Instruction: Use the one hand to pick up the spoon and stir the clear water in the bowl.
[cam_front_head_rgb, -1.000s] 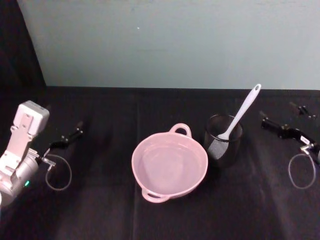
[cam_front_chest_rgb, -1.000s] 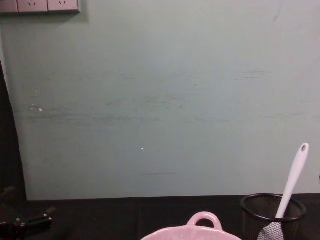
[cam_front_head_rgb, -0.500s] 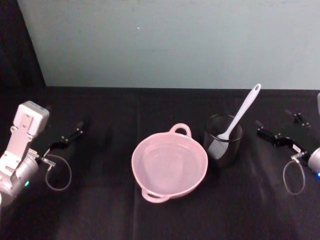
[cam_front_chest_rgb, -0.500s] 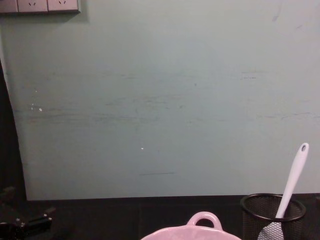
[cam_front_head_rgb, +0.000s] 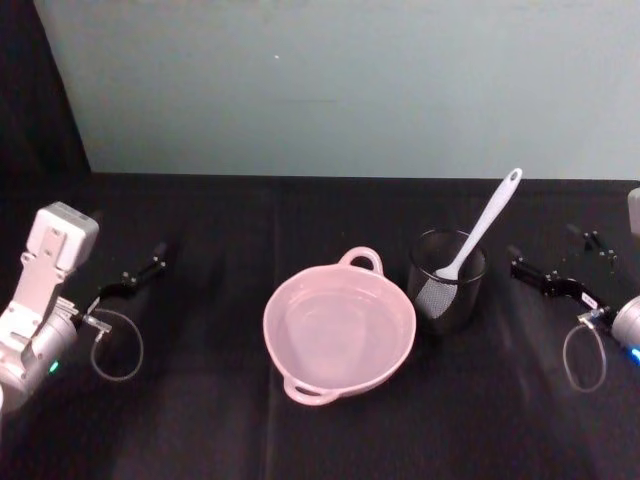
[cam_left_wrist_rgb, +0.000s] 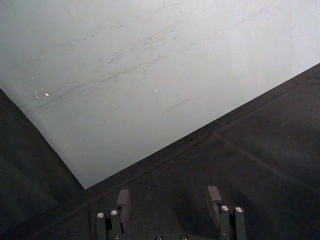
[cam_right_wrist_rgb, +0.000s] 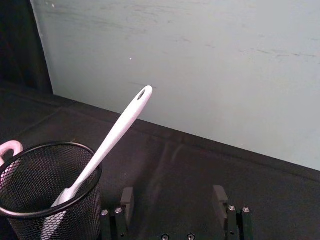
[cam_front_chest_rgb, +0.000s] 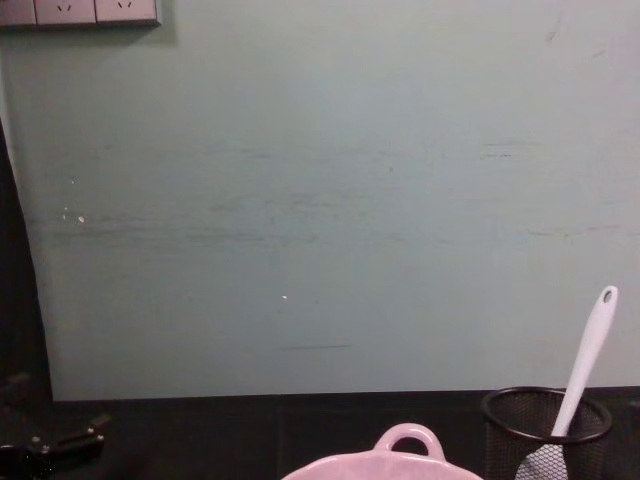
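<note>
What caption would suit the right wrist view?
Open right gripper facing the white spoon leaning in a black mesh cup.

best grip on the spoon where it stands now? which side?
Probably the upper handle of the spoon, below its oval hole. The blade sits inside the mesh cup, so only the handle stands clear, leaning up toward the right. The open right hand is beside it; come in from the right and lift up along the lean.

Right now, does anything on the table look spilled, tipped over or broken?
Nothing stands out. The bowl sits upright, the spoon leans in the mesh cup, blade down, and no spill shows on the black cloth.
</note>
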